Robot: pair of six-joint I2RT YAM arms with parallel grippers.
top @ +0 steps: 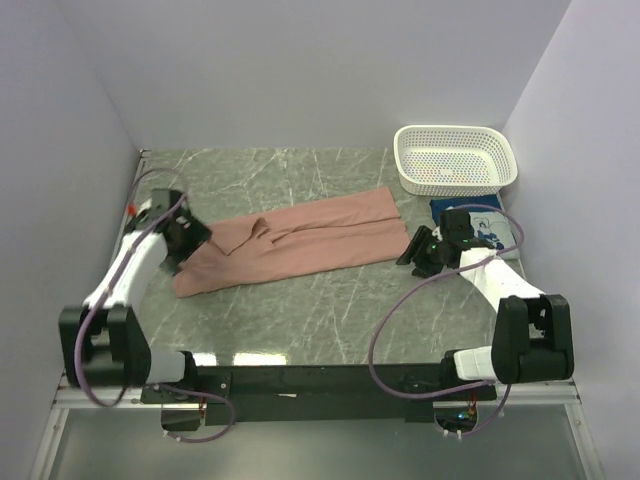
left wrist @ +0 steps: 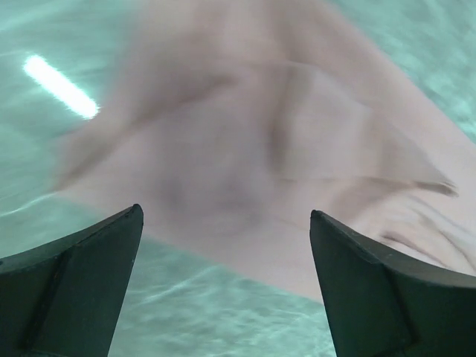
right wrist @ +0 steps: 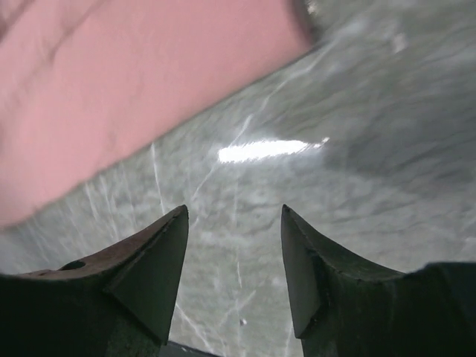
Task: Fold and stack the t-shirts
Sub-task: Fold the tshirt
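Pink tee (top: 300, 243) half-folded: your left gripper (left wrist: 224, 212) over its left end, right gripper (right wrist: 233, 210) just off its right end, both gaping empty; next you likely pinch its ends to fold across.

Even light; wrist views blurred, glare streaks.

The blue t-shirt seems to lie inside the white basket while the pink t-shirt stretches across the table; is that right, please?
Not quite. The blue t-shirt lies on the table just in front of the white basket, not inside it, as the top external view shows. The pink t-shirt does stretch across the table.
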